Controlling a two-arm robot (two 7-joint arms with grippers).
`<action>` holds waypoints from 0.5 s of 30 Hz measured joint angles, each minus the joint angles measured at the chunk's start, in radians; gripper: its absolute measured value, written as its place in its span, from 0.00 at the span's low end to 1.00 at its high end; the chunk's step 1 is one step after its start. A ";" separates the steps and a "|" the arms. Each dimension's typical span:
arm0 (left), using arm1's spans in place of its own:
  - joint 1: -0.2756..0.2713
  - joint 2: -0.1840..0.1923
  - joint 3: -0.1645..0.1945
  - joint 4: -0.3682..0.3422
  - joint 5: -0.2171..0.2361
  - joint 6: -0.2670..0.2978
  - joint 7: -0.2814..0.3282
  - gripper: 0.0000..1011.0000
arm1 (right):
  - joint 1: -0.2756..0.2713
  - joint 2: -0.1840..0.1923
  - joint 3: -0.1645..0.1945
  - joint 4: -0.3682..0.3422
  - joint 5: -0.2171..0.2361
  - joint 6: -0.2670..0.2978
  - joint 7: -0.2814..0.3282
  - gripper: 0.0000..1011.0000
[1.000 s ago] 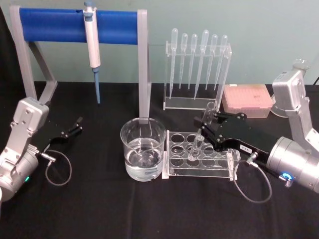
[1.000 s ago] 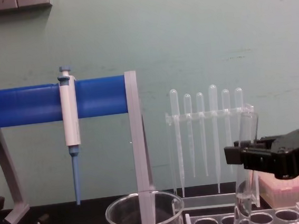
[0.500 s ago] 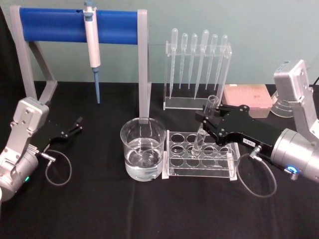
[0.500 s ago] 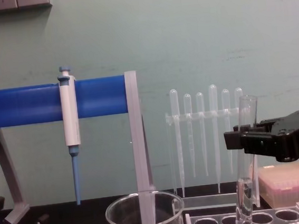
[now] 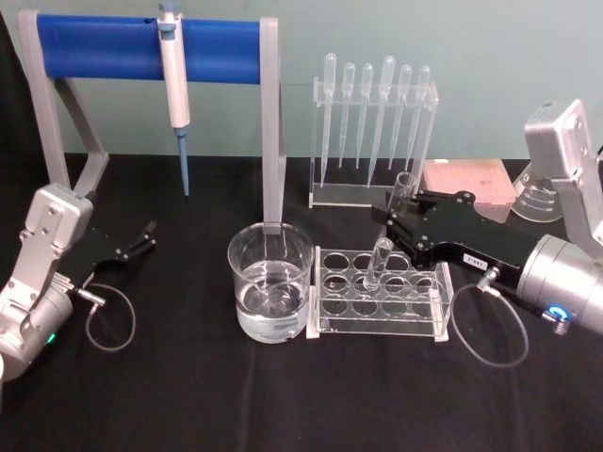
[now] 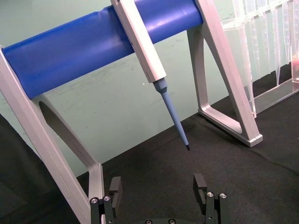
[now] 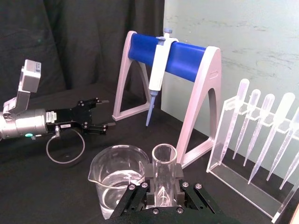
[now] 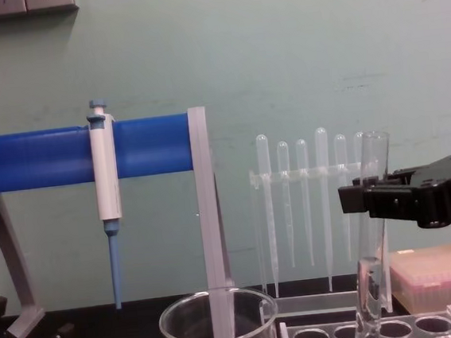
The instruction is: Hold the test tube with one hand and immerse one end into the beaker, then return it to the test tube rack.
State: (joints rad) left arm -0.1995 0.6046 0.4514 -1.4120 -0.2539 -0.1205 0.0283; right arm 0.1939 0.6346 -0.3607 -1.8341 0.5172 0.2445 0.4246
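My right gripper (image 5: 398, 215) is shut on the test tube (image 5: 382, 259), a clear glass cylinder held nearly upright by its upper part over the clear rack (image 5: 377, 299). In the chest view the tube (image 8: 371, 275) hangs from the black gripper (image 8: 366, 200), and its lower end drops below the frame at the rack holes. The right wrist view looks down on the tube's open rim (image 7: 164, 161). The beaker (image 5: 270, 282), part full of clear liquid, stands just left of the rack. My left gripper (image 5: 141, 240) is held open above the black cloth at the far left.
A blue-barred stand (image 5: 151, 47) holding a white-and-blue micropipette (image 5: 173, 71) rises behind the beaker, with one leg (image 5: 272, 141) close to its rim. A pipette rack (image 5: 372, 132) and a pink tip box (image 5: 466, 179) sit behind the right gripper.
My right gripper has risen with the test tube, lifting it higher over the rack. The left arm has not moved.
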 joint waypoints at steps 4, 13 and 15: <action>0.000 0.000 0.000 0.000 0.000 0.000 0.000 0.99 | 0.005 0.004 0.000 -0.003 0.009 0.006 0.000 0.22; 0.000 0.000 0.000 0.000 0.000 0.000 0.000 0.99 | 0.009 0.012 -0.004 -0.012 0.014 0.008 -0.001 0.22; 0.000 0.000 0.000 0.000 0.000 0.000 0.000 0.99 | 0.011 0.013 -0.005 -0.012 0.014 0.008 -0.001 0.22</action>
State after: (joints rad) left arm -0.1995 0.6047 0.4514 -1.4120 -0.2539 -0.1205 0.0283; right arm 0.2052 0.6472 -0.3660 -1.8461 0.5313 0.2522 0.4234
